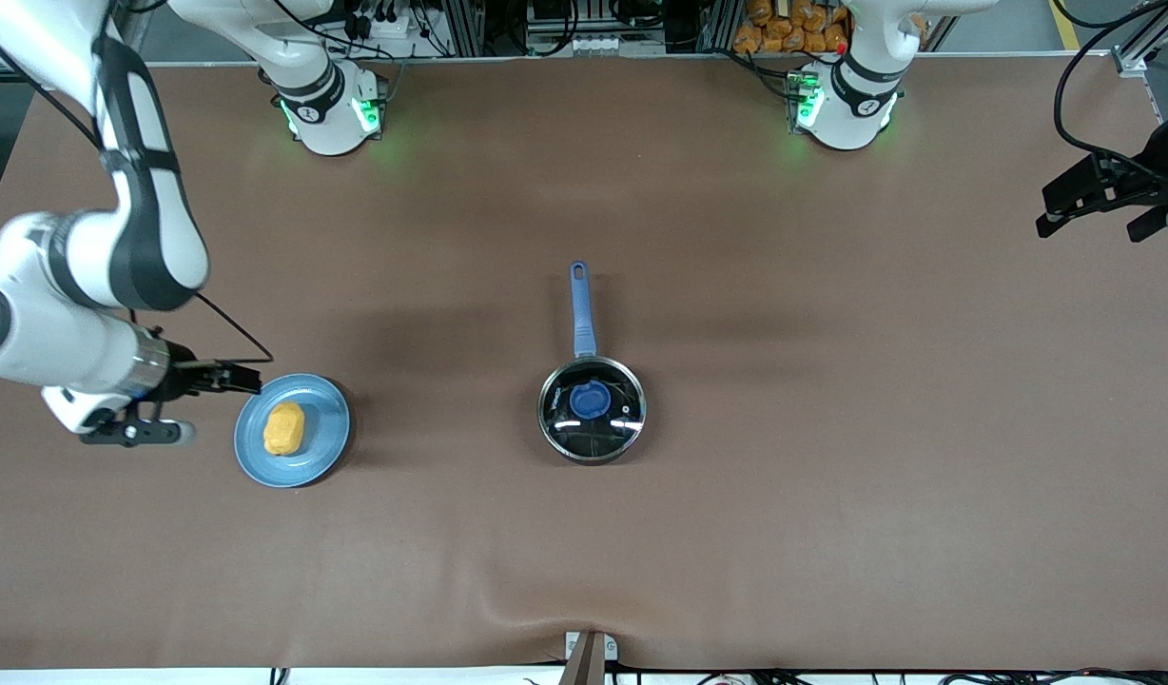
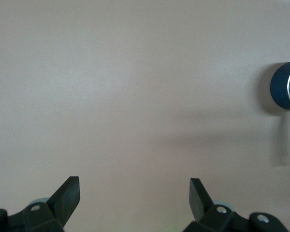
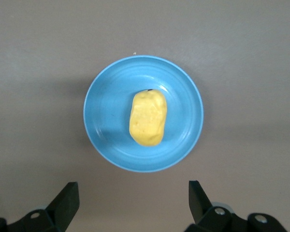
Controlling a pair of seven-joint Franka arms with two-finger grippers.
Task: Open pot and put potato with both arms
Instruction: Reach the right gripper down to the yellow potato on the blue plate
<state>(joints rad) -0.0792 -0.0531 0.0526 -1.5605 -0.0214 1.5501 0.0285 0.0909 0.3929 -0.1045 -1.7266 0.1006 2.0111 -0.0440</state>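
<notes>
Two things matter in the front view: the lidded pot (image 1: 592,409), mid-table with bare cloth all round, lifts by its blue knob (image 1: 589,400), while the left gripper (image 1: 1098,205) gapes at its 2 o'clock; your right wrist view shows the right gripper (image 3: 133,195) wide open over the light, firm potato (image 3: 147,118) on its blue plate (image 3: 101,121), so pinch its narrow waist.

The brown table (image 1: 736,238) carries the lidded pot (image 1: 592,409) mid-table and a blue plate (image 1: 322,455) toward the right arm's end.
</notes>
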